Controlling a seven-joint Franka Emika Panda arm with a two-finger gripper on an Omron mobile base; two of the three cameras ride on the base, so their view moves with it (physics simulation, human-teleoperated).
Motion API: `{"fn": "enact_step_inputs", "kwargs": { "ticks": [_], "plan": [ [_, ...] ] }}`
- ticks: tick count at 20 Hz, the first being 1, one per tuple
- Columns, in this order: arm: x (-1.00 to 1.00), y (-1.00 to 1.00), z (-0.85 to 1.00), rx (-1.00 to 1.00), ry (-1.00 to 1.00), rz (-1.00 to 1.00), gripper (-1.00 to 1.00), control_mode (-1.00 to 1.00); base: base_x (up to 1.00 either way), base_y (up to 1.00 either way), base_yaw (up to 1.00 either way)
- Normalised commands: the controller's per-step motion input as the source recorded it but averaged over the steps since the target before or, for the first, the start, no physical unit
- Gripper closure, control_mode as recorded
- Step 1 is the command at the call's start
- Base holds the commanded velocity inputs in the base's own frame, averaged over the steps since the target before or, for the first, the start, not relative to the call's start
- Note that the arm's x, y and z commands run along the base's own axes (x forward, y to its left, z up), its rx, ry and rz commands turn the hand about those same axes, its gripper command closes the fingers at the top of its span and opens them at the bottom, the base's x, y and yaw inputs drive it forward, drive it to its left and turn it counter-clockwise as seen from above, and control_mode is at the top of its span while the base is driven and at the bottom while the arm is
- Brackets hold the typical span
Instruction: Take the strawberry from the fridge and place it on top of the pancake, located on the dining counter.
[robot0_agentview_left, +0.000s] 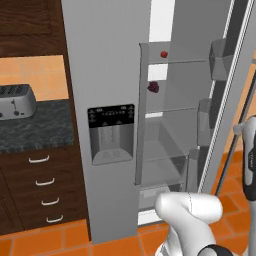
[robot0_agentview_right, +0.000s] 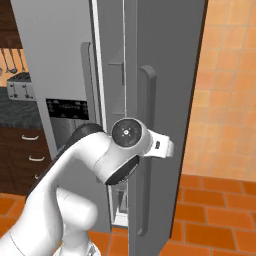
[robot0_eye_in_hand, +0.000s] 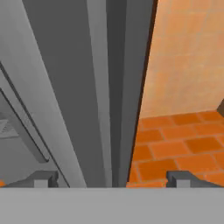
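Observation:
The grey fridge (robot0_agentview_left: 105, 75) stands with its right door (robot0_agentview_right: 165, 50) swung open. Inside, the tiny red strawberry (robot0_agentview_left: 164, 54) rests on the top glass shelf. My gripper (robot0_eye_in_hand: 112, 179) is open, its fingertips (robot0_eye_in_hand: 41, 178) set wide apart on either side of the open door's edge (robot0_eye_in_hand: 109, 96) without touching it. In the right base view my hand sits about halfway up the door, next to its long vertical handle (robot0_agentview_right: 146, 150). The pancake and the dining counter are out of view.
A darker maroon fruit (robot0_agentview_left: 153, 87) lies one shelf below the strawberry. A toaster (robot0_agentview_left: 16, 101) sits on the dark speckled counter (robot0_agentview_left: 40, 125) left of the fridge, above wooden drawers (robot0_agentview_left: 42, 185). Orange floor tiles (robot0_eye_in_hand: 175, 144) spread to the door's right.

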Motion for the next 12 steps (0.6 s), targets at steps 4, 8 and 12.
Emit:
{"fn": "enact_step_inputs", "kwargs": {
  "ticks": [4,8,12],
  "plan": [
    [-0.47,0.84,0.47,-0.41,0.17,0.0,-1.0,-1.0,0.0,0.0,0.0],
    [0.22,1.0,-0.41,-0.73,0.19,-0.1,-1.0,-1.0,0.0,0.0,0.0],
    [0.87,0.89,-0.5,-0.65,0.25,-0.11,-1.0,-1.0,0.0,0.0,0.0]
  ]
}}
